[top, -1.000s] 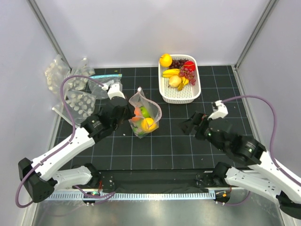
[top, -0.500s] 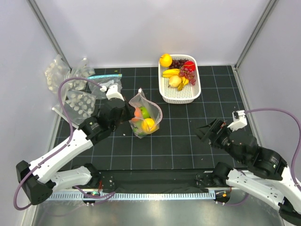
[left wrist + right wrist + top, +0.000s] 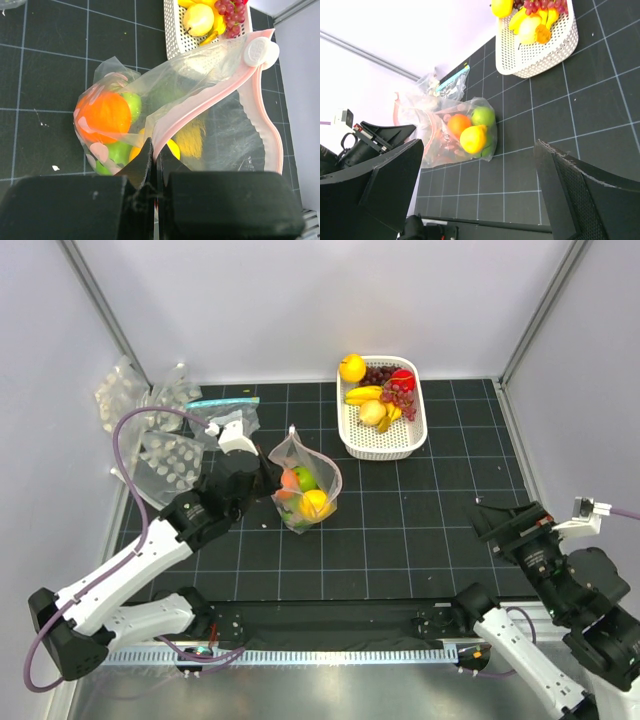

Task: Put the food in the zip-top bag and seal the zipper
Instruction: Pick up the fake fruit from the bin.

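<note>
The soft clear zip-top bag (image 3: 305,485), printed with pale dots, is seen on the black gridded mat (image 3: 400,540), left of the mat's middle and about midway between its near and far edges. One side of its mouth is held up by the left gripper (image 3: 262,478), whose jaws are pressed fully together on the thin pinkish zipper (image 3: 200,107). The two halves of that strip are spread apart in the left wrist view, so the mouth is left gaping and unsealed. A small white round tab (image 3: 260,50) is seen at the far end of the strip.

Inside the bag a round orange fruit (image 3: 102,115), a green fruit (image 3: 131,102) and a yellow fruit (image 3: 316,503) are packed against each other.

The right gripper (image 3: 508,522) is held above the mat towards its near right corner, well apart from the bag. Its jaws are spread wide and nothing is held between them.

A white perforated plastic basket (image 3: 383,450) is set near the far edge, right of centre. It is filled with bananas, dark grapes and red and yellow fruit.

A heap of spare dotted clear bags (image 3: 165,455) is piled at the left edge towards the far left corner. A flat clear bag with a teal strip (image 3: 222,405) is laid beside it.
</note>
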